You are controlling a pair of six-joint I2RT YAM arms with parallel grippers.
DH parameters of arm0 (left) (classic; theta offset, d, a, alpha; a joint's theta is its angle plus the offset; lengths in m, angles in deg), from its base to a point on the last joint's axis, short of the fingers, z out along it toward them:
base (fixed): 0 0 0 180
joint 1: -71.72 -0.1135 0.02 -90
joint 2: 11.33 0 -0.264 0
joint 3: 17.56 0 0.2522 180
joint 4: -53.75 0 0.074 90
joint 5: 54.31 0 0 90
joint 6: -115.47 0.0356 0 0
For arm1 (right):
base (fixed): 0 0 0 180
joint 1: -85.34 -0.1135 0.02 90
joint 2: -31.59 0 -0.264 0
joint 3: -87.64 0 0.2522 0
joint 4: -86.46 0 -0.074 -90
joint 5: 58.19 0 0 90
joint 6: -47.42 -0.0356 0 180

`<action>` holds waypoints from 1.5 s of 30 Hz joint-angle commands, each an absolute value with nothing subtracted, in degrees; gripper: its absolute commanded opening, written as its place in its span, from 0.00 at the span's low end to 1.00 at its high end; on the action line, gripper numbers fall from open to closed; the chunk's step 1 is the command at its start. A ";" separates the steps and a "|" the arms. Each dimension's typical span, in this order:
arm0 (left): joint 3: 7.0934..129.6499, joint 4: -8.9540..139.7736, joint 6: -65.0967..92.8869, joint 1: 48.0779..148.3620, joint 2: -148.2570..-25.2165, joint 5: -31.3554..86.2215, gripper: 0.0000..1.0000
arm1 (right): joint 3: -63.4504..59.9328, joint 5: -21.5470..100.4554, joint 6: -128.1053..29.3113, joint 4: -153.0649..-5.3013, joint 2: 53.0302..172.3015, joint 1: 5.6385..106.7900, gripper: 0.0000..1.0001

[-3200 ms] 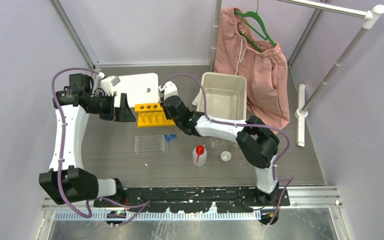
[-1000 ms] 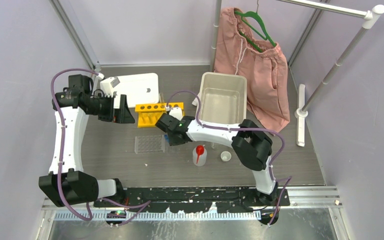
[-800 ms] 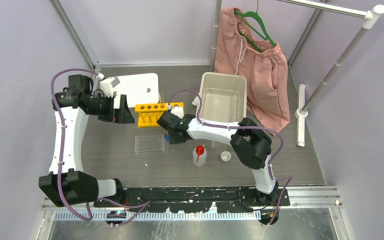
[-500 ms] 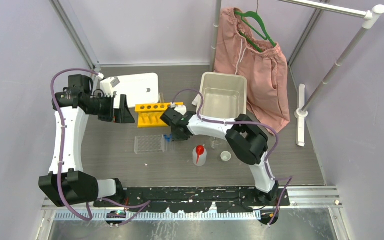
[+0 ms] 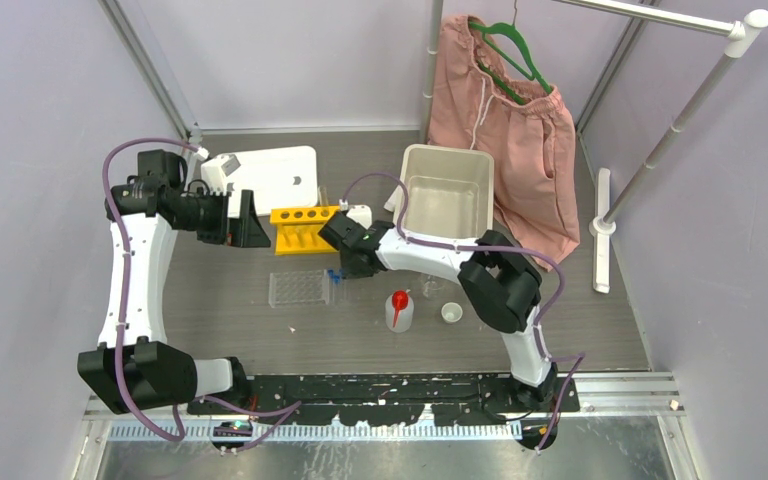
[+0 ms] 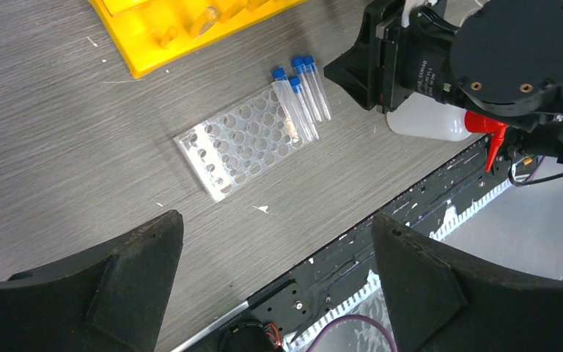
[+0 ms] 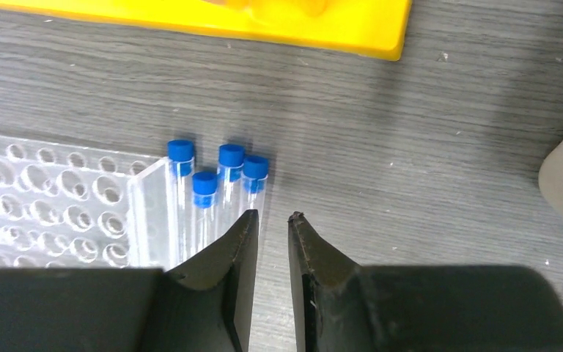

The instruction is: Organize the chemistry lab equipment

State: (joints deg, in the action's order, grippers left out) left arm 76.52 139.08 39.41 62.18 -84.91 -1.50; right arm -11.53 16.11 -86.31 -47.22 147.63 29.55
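I read this as early days: as far as I can see, nothing has been sorted yet. The yellow six-hole tube rack sits just above the middle of the overhead frame, and its holes look empty to me. The four small blue-capped tubes lie flat on the desk, side by side against the right-hand end of the clear plastic grid rack. Their caps point towards the yellow rack.

My right hand is low over them. Its fingers are close together with only a thin slit between them, and nothing is in that slit. The tips sit at the rightmost tube, whose lower part is hidden behind the finger on the left of that view. My left hand hovers just left of the yellow rack, fingers spread wide and carrying nothing.

The red-spouted squeeze bottle and tiny white cup stand loose at lower centre. The beige bin above them looks empty. I judge the tubes need racking and the loose pieces a home, so nearly all of the job is left.
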 commanded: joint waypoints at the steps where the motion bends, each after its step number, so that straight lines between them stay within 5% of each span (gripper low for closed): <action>1: 76.49 138.58 39.89 61.79 -83.49 -3.28 1.00 | -13.02 15.14 -87.20 -49.00 142.64 28.90 0.28; 18: 76.24 138.60 40.22 61.81 -83.27 -2.70 1.00 | -12.99 17.01 -87.06 -49.79 149.30 29.41 0.30; 26: 76.04 138.48 40.05 61.83 -83.23 -3.06 1.00 | -13.14 14.85 -86.45 -48.22 149.35 29.99 0.23; 32: 76.92 139.77 40.64 61.79 -82.67 -4.24 1.00 | -15.85 12.31 -84.54 -45.52 143.51 30.06 0.01; 45: 76.72 143.01 42.06 61.86 -81.68 -15.72 0.95 | -26.04 18.70 -84.73 -61.78 135.26 23.61 0.01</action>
State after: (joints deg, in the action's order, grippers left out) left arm 75.77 141.14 40.22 62.18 -83.29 -9.89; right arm -21.87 17.14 -85.17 -51.90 136.33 26.05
